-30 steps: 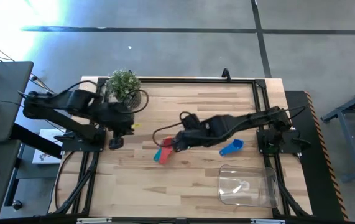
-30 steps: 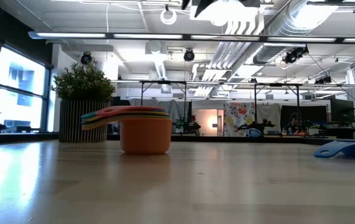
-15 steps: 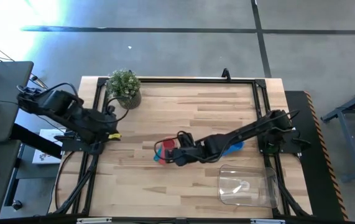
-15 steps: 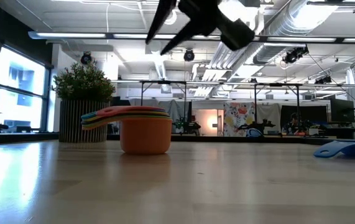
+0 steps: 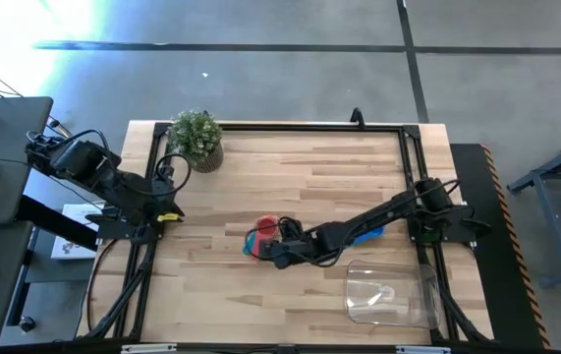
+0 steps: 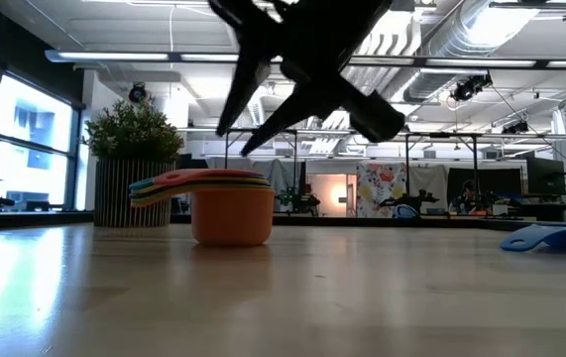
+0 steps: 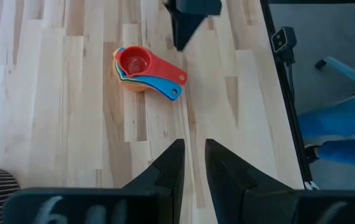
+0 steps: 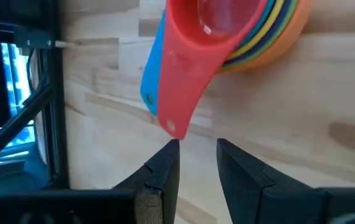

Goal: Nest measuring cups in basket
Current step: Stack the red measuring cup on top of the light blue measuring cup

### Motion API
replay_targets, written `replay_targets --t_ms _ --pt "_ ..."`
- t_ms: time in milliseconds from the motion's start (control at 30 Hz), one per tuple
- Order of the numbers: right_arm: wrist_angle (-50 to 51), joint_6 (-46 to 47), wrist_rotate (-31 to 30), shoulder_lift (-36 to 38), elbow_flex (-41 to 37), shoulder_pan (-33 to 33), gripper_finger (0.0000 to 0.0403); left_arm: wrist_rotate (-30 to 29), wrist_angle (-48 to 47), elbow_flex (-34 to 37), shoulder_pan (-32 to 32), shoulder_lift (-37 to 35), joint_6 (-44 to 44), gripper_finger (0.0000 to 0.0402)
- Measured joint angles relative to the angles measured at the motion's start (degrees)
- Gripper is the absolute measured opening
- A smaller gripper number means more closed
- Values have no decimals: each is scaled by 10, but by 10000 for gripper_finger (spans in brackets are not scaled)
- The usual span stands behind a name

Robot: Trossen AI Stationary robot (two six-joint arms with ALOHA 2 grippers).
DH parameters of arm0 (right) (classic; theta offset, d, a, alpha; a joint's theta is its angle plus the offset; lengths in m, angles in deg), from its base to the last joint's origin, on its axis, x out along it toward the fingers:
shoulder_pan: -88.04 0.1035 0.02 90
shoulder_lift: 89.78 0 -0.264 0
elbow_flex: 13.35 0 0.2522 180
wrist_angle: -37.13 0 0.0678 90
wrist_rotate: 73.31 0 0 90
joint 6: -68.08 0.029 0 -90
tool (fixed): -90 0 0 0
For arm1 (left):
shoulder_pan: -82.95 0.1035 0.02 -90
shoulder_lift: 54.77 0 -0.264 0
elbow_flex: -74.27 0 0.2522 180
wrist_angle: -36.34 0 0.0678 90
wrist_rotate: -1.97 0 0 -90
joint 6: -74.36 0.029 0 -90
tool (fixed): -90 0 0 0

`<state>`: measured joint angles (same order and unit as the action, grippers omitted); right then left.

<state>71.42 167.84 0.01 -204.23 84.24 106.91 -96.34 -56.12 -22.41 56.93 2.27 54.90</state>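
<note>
Several measuring cups sit nested in 1 stack [image 5: 259,237] near the middle of the wooden table [image 5: 300,172], orange cup at the bottom, red cup [image 8: 205,25] on top, handles fanned out to 1 side. 1 blue cup [image 5: 366,234] lies apart, between the stack and the clear basket [image 5: 390,293], which stands at the table's front right corner; something pale shows through its wall, too faint to name.

Right gripper [image 8: 194,163] hovers just above the stack, fingers spread a narrow gap, holding nothing, tips close to the end of the red handle. Left gripper [image 7: 193,163] waits back at the table's left edge, fingers also slightly apart, empty.

Cups look like thin rigid plastic: likely light, stiff, smooth and a bit slippery, not fragile. Loosely nested, so lifting only the top handle would probably take off just the red cup. Better hold, judged from here: pinch across the bunched handles near the bowls, or clamp the orange cup's rim [image 6: 231,192].
</note>
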Motion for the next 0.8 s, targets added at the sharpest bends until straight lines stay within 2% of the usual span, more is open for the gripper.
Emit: replay_targets --t_ms 367,800 --pt "-27 33 13 -44 0 -4 99 0 0 0 0 0 0 52" --pt "-41 16 37 -49 0 -31 99 0 0 0 0 0 1 52"
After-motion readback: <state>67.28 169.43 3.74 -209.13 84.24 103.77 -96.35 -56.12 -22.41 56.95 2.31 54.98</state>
